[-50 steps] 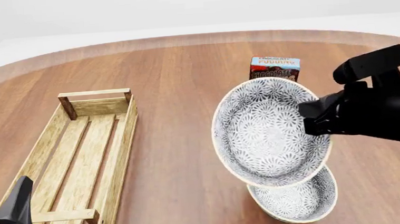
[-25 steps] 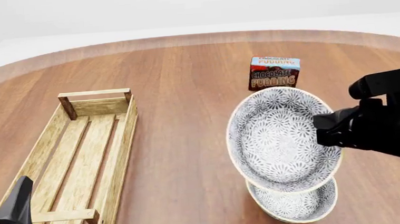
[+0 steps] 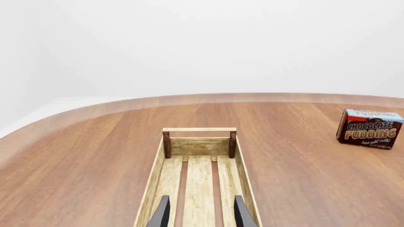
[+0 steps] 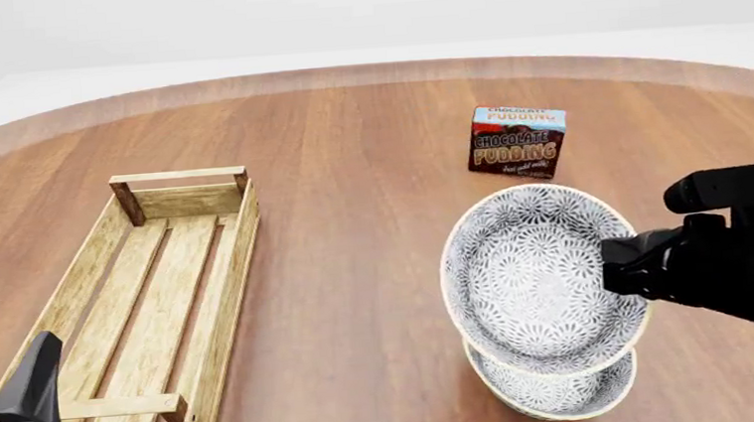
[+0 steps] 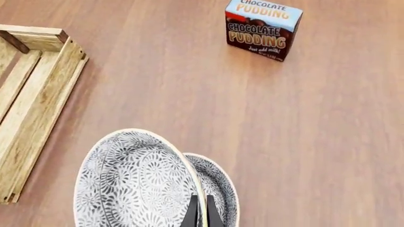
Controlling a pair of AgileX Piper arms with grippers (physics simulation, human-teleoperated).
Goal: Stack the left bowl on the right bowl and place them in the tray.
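While the right end effector (image 4: 616, 266) pinches the rim of the upper bowl (image 4: 537, 277), its jaws nearly closed on the thin edge, that bowl hangs tilted above the lower bowl (image 4: 565, 389), which sits on the desk (image 4: 345, 134). The right wrist view shows the two fingers (image 5: 192, 211) straddling the rim, with the lower bowl's rim just beyond the held one.

The main risk, as I judge it, is the tilt. If the upper bowl is let go at this angle, its low edge may strike the lower bowl's rim first, so it could slide off sideways or knock the lower bowl across the desk instead of nesting. A rim pinch is also a thin hold (patterned glaze looks slick), so the bowl might rotate in the grip as it levels out. The centres look slightly off too: the upper bowl sits a little toward the tray side of the lower one, and dropping it there could leave the stack lopsided.

The tray (image 4: 158, 306) lies well apart from the bowls, across the desk. The pudding box (image 4: 519, 142) stands beyond the bowls, away from any direct path to the tray.

The left end effector (image 3: 199, 213) hovers over the tray's near end, fingers apart and holding nothing. Parked there, it could block the stack's arrival.
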